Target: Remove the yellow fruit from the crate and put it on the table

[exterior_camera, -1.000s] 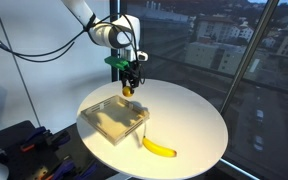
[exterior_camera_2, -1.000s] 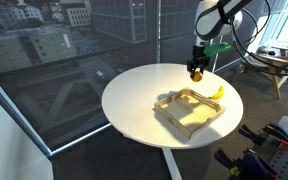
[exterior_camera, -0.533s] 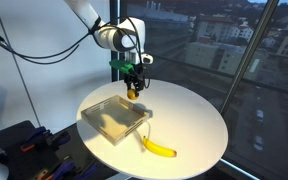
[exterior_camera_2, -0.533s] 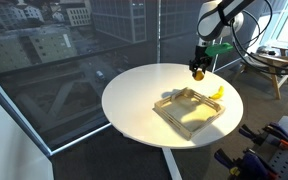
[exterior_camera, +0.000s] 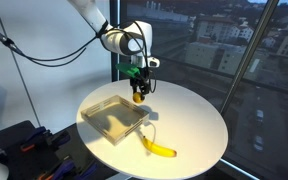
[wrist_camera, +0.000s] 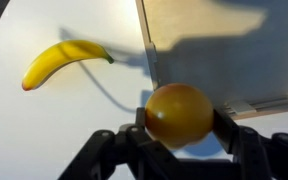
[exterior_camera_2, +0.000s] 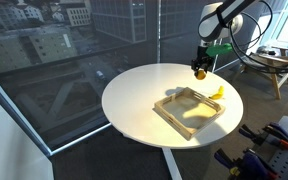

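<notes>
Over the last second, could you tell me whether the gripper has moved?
Yes: in an exterior view the gripper, holding the yellow fruit, has drifted right relative to the crate.

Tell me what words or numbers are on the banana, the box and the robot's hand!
None can be read. The banana, the yellow fruit, the tan crate and the hand show no words, labels or numbers; the arm is too small to tell.

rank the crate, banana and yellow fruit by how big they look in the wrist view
1. crate: largest, though cut off by the frame.
2 and 3. yellow fruit and banana: unsure. The fruit fills more of the picture, but it sits in the gripper right at the camera; the banana is longer.
</notes>
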You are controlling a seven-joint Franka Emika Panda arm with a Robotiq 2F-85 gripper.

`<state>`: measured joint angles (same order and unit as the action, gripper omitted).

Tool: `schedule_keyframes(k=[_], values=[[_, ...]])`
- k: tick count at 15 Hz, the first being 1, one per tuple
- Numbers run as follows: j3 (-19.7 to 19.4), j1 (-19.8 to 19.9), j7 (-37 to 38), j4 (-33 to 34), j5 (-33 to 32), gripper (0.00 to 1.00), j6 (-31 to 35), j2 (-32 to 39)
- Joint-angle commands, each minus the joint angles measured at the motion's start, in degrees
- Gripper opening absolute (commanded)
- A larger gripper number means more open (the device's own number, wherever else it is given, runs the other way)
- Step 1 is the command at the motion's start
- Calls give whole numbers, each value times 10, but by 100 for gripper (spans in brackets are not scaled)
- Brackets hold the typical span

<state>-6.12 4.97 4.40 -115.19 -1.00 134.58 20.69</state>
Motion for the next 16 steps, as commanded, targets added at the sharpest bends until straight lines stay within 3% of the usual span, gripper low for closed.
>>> schedule_keyframes(k=[1,16], values=[[-1,9,-2,32,10,43,-19,18],[-18,27,0,21,7,43,-32,17]])
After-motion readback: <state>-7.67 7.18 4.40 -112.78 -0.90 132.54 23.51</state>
